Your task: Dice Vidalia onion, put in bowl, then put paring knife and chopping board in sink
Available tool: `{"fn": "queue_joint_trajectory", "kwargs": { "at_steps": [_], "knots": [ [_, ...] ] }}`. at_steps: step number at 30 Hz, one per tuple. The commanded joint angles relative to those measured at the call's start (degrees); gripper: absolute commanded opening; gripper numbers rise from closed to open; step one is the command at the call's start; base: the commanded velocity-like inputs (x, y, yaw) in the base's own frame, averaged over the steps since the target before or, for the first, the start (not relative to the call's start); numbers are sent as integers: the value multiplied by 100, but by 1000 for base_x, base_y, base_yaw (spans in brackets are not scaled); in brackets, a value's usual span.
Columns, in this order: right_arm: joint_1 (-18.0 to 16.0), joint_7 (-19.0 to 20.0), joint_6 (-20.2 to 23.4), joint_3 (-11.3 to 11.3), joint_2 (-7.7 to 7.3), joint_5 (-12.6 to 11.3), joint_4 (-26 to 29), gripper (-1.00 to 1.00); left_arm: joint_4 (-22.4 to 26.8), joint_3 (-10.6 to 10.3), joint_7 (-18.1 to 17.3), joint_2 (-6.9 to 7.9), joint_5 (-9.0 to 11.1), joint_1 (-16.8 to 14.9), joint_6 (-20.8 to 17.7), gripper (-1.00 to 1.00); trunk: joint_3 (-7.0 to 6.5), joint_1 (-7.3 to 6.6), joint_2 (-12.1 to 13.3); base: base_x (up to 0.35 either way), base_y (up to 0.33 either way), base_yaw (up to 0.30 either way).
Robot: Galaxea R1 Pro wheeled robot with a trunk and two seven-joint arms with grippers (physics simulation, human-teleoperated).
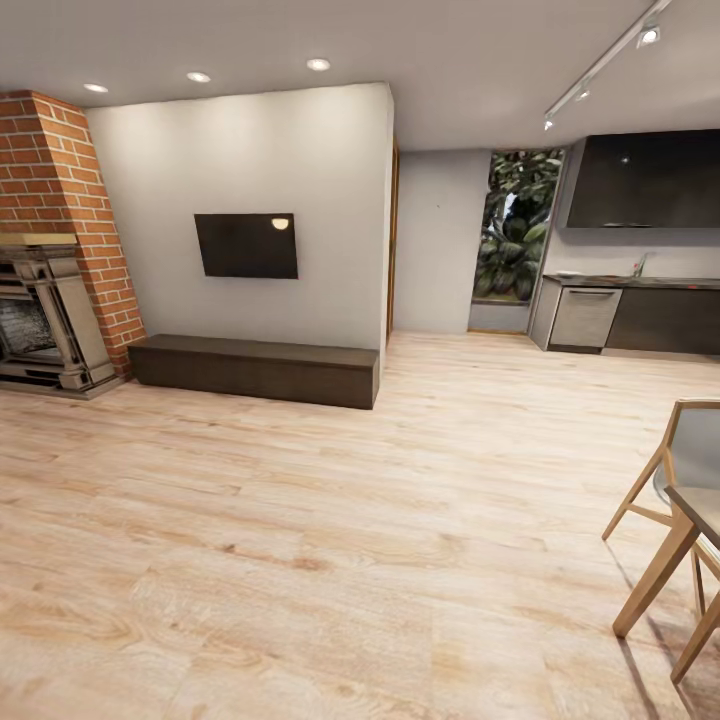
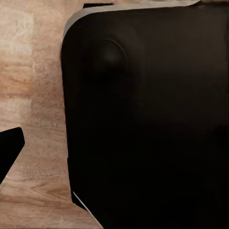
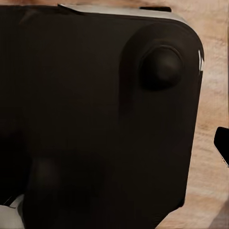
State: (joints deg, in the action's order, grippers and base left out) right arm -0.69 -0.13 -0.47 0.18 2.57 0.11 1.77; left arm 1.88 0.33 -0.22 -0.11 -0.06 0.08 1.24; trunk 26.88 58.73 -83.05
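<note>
Whether either tool is clenched or released cannot be told. Far right: one kitchen [image 1: 640,250], one worktop [image 1: 640,283]; three ceiling lights [image 1: 198,77] upper left.

A brick fireplace [image 1: 45,290] stands at the left end of the white wall, where a dark television [image 1: 246,245] hangs above a long low dark bench [image 1: 255,368] on the pale wood floor [image 1: 300,540]. A wooden chair [image 1: 672,520] sits at the floor's right edge, and a window with green foliage [image 1: 517,225] lies beyond the wall's right corner.

The head camera looks across the wooden floor [image 1: 300,520] toward the distant kitchen [image 1: 640,250]; both wrist cameras face that floor closely.
</note>
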Motion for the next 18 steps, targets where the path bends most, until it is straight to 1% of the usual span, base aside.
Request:
{"fn": "queue_joint_trajectory", "kwargs": {
  "at_steps": [1,5,10,16,17,18],
  "knots": [
    [-2,-3,-38,-6,-7,-1,33,100,38,9,6,20,-2,1,44,100,5,0,-3,0,0,0],
    [-2,-9,-167,-9,-28,2,162,100,167,16,22,73,-3,1,173,100,5,0,-3,0,0,0],
    [-2,-92,-327,-17,-106,12,324,100,329,31,57,161,-5,1,333,100,5,0,-3,0,0,0],
    [-2,-248,-520,-11,-152,15,518,100,522,29,209,170,-5,1,526,100,5,0,-3,0,0,0],
    [-2,-257,-847,-10,-161,15,3228,100,2829,29,384,174,2,1,695,100,5,0,-3,0,0,0],
    [-2,-261,-956,-8,-167,15,3294,100,2855,29,430,176,8,1,748,100,5,0,-3,0,0,0]
  ]
}}
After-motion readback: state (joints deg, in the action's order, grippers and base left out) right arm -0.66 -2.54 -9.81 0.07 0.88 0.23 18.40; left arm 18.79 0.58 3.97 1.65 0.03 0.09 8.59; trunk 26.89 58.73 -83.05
